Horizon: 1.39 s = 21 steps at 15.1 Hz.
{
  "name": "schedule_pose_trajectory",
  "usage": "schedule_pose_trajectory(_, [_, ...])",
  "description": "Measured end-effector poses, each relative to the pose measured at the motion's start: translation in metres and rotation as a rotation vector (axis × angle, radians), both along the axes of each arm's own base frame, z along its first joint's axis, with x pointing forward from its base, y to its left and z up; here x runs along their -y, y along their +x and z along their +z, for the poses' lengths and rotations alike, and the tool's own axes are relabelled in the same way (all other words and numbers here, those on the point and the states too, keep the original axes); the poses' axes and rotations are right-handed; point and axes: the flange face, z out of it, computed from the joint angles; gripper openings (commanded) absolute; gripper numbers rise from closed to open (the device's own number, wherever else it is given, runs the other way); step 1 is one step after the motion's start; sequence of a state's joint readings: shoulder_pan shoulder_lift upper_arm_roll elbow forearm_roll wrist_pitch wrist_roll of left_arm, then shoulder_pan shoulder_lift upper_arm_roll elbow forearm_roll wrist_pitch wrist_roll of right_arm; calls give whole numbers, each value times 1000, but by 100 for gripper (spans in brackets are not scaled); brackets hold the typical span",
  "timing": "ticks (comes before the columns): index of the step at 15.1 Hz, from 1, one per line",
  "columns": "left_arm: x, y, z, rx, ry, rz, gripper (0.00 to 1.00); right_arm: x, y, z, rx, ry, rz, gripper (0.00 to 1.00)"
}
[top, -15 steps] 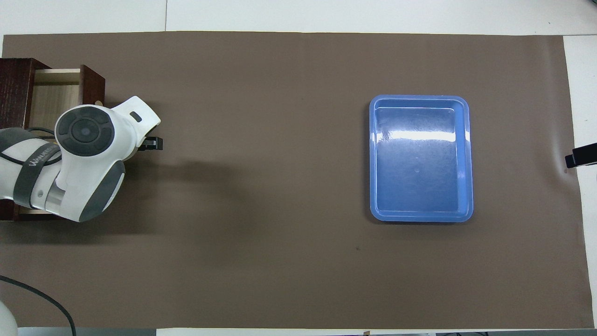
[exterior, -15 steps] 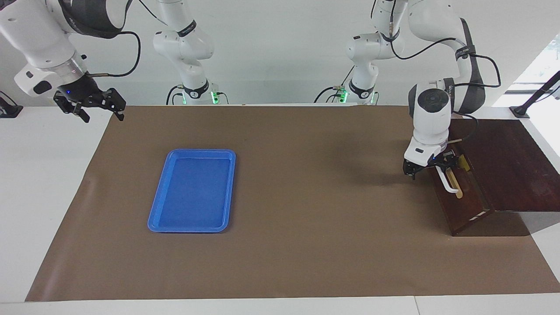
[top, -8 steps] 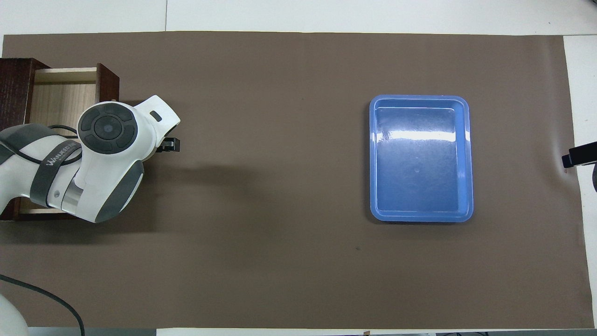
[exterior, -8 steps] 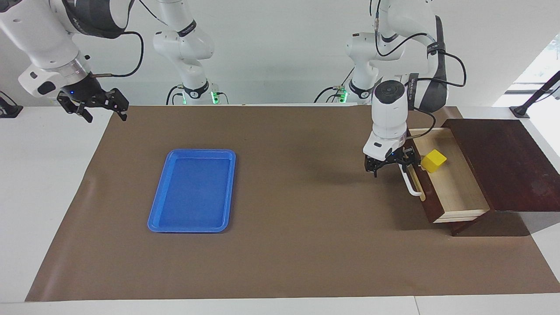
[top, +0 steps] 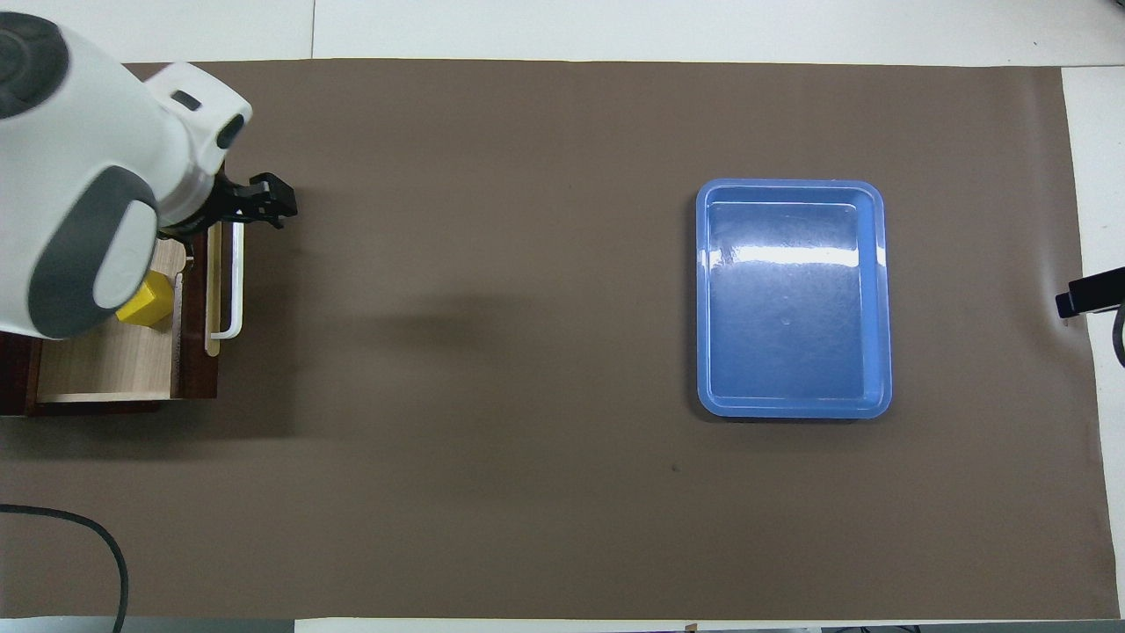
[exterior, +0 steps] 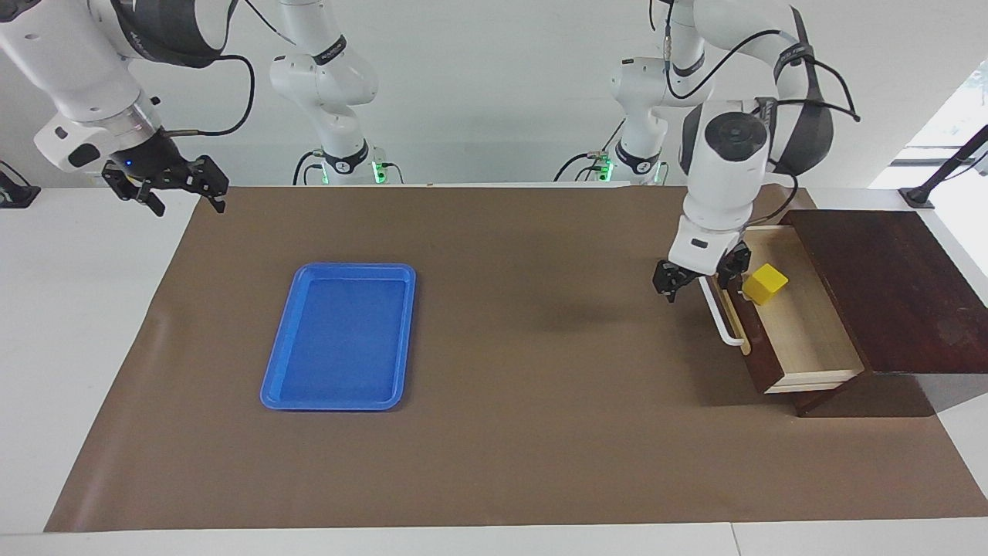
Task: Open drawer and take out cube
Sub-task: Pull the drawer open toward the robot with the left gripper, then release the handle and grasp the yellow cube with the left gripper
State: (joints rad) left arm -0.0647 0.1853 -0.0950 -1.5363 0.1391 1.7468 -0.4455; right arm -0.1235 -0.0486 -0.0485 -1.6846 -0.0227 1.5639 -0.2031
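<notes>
drawer (exterior: 795,328) pulled open | cube (exterior: 764,284) inside it, close to handle | left gripper (exterior: 701,276) over handle, fingers spread, empty; should centre over cube, descend straight | right gripper (exterior: 166,184) spread, waiting well apart

Since 1.0 s ago the drawer (exterior: 795,324) has gone from nearly closed to pulled well out of its dark box at the left arm's end of the counter; its pale floor shows, with the cube (exterior: 765,283) lying in the part nearer the robots. Most of that travel came in the first half second; position unchanged since. The left gripper (exterior: 701,276), down at the white handle (exterior: 718,316) 0.5 s ago, has risen and is now over the handle's end away from the robots, fingers apart. The right gripper (exterior: 179,185) has shifted slightly near its corner of the counter.
</notes>
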Motion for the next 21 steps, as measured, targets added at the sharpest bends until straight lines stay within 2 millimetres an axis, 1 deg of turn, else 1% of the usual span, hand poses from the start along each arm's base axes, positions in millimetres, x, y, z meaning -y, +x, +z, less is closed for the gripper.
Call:
schedule_pose_trajectory(1, [-25,2,3,0,-7,41,100,-3,0,0,-3,-1,-10,100])
schedule_pose_trajectory(2, [-45,2,4,-1,-11,72,100,-6,0,-1,-7,-1,-19,100])
schedule_pose_trajectory(3, [-60,3,3,-5,-12,95,100,-10,0,-1,-10,-2,-25,100])
schedule_pose_trajectory(4, [-70,2,-1,-11,-12,111,100,-14,0,0,-11,-3,-31,100])
schedule_pose_trajectory(5, [-75,1,-7,-18,-11,118,100,-16,0,0,-12,-3,-37,100])
schedule_pose_trajectory(6, [-75,-6,-21,-22,-9,117,100,-18,-1,-1,-14,-4,-48,100])
schedule_pose_trajectory(8, [-82,-17,-41,-9,-6,123,100,-19,-2,-3,-20,-4,-52,100])
schedule_pose_trajectory(11, [-110,-34,-63,6,-6,162,100,-25,-2,-6,-25,-6,-70,100])
schedule_pose_trajectory(12, [-118,-38,-69,7,-6,172,100,-26,-2,-6,-25,-6,-75,100])
schedule_pose_trajectory(13, [-121,-41,-75,2,-6,177,100,-27,-3,-6,-27,-7,-77,100])
schedule_pose_trajectory(15, [-120,-44,-85,-6,-6,180,100,-28,-4,-7,-28,-7,-82,100])
schedule_pose_trajectory(17, [-118,-45,-90,-1,-8,188,100,-30,-5,-9,-33,-9,-117,100])
schedule_pose_trajectory(18, [-117,-45,-92,6,-9,193,100,-35,-6,-12,-39,-5,-149,100])
schedule_pose_trajectory(19, [-116,-45,-95,13,-10,196,100,-47,-7,-15,-47,8,-199,100])
schedule_pose_trajectory(20, [-115,-45,-99,17,-12,197,95,-61,-8,-19,-57,23,-256,100])
schedule_pose_trajectory(21, [-115,-46,-102,21,-13,198,70,-77,-9,-23,-70,35,-314,100])
